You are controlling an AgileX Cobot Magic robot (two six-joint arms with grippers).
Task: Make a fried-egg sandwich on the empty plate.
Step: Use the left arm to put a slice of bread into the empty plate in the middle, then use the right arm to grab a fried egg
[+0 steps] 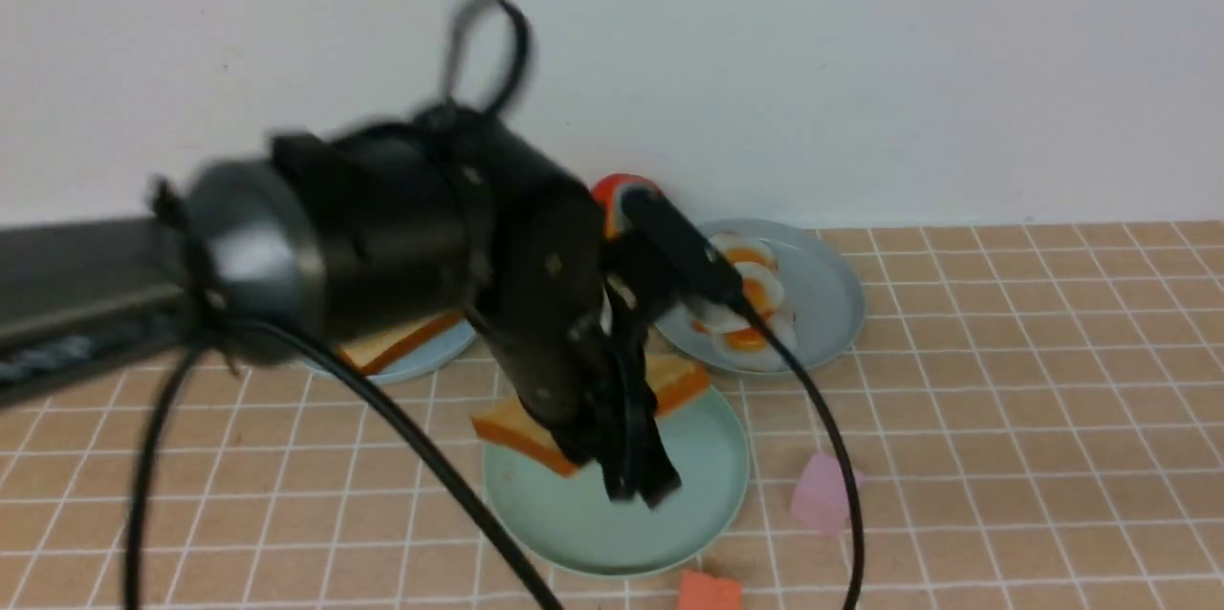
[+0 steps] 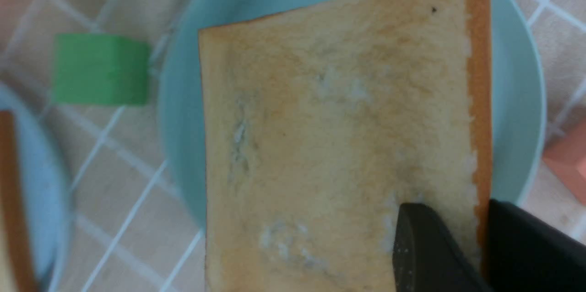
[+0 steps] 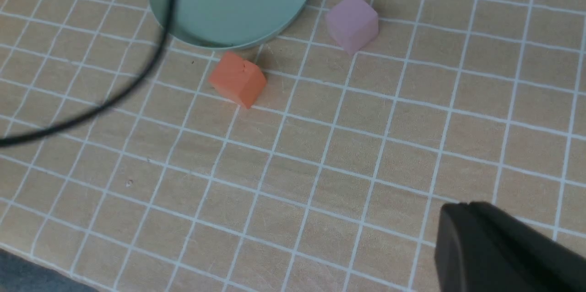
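My left gripper is shut on one edge of a golden-brown toast slice, which hangs tilted over the pale mint-green plate. In the left wrist view the toast slice covers most of the plate, and the left gripper has one finger on its face and one behind its crust. Another toast slice lies on the sky-blue plate. Fried eggs with orange yolks lie on the grey-blue plate. My right gripper is shut and empty over bare tiles.
A pink cube and an orange cube lie by the mint plate's right and front rim. A green cube sits between the two plates on the left. A red and orange object is near the back wall. The left arm's cable loops over the table.
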